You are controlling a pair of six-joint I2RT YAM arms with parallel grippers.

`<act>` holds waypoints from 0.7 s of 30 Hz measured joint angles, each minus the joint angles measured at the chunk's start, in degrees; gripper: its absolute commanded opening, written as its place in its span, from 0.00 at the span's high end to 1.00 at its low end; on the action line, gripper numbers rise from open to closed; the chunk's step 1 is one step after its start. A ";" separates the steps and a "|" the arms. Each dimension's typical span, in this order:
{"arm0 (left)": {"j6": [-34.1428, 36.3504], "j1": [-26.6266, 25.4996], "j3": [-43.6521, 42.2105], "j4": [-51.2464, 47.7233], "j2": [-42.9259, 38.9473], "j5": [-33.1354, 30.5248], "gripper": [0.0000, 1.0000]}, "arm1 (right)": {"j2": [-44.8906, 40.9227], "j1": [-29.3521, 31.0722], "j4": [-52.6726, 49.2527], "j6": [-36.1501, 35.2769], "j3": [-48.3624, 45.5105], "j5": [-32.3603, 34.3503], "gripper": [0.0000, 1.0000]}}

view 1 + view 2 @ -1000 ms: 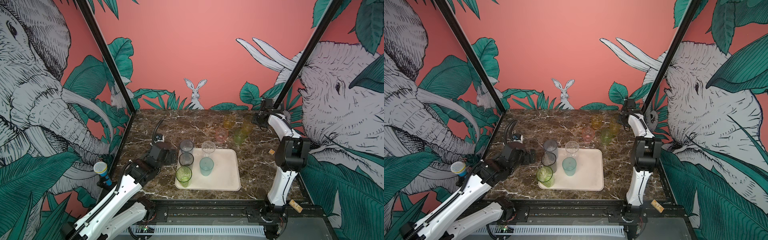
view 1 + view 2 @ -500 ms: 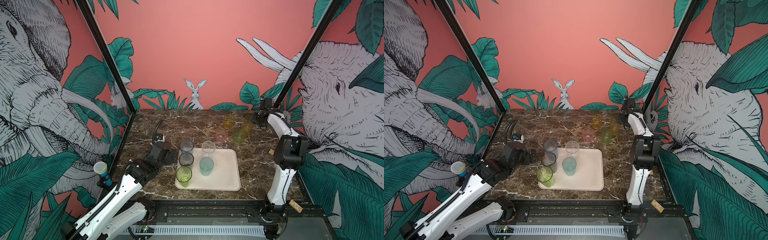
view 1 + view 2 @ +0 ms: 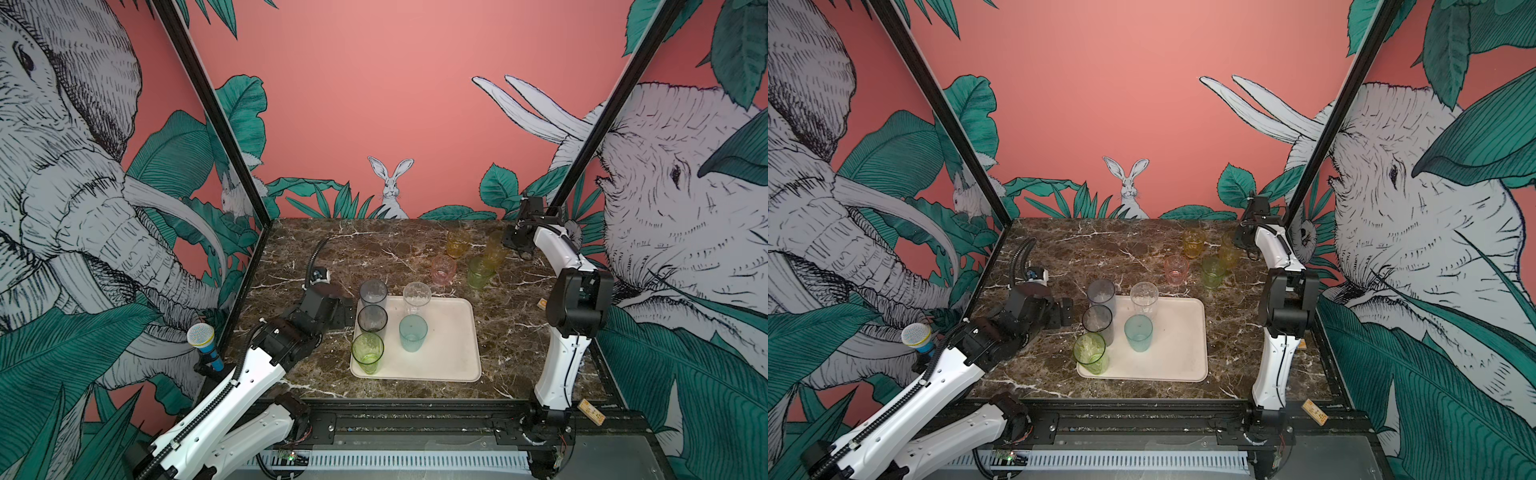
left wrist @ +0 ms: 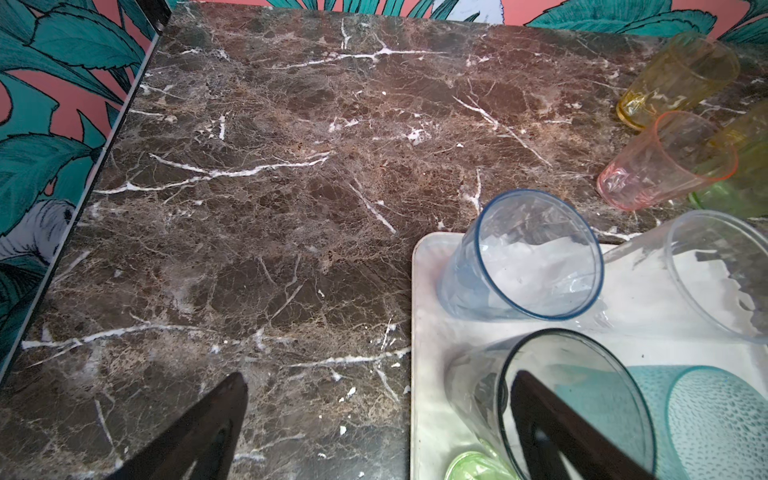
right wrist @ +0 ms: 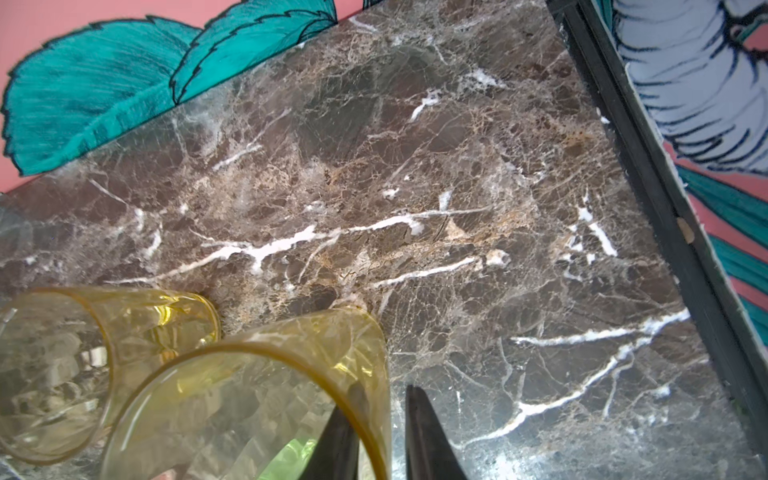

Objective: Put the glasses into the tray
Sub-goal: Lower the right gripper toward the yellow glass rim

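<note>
Five glasses (image 3: 412,337) stand in the tray (image 3: 455,345); four more wait on the marble (image 3: 374,249) at the far right. My right pincer (image 5: 381,390) straddles the wall of the tall yellow glass (image 5: 257,365), jaws nearly together. I cannot tell whether they bite. My left pincer (image 4: 379,376) hangs spread wide beside the tray. Next I need a firm pinch, a straight lift clear of its neighbours, then a carry to bare tray floor
</note>
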 measured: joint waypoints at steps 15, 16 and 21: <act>0.00 0.00 0.00 0.37 0.00 0.24 0.01 | 0.37 -0.02 -3.21 -0.96 1.36 1.36 1.00; 0.00 0.00 0.00 0.37 0.00 0.26 0.01 | 0.35 -0.02 -3.32 -1.01 1.36 1.42 1.00; -0.02 0.00 0.00 0.39 0.00 0.76 0.01 | 0.00 -0.04 -4.37 -1.05 1.36 1.49 1.00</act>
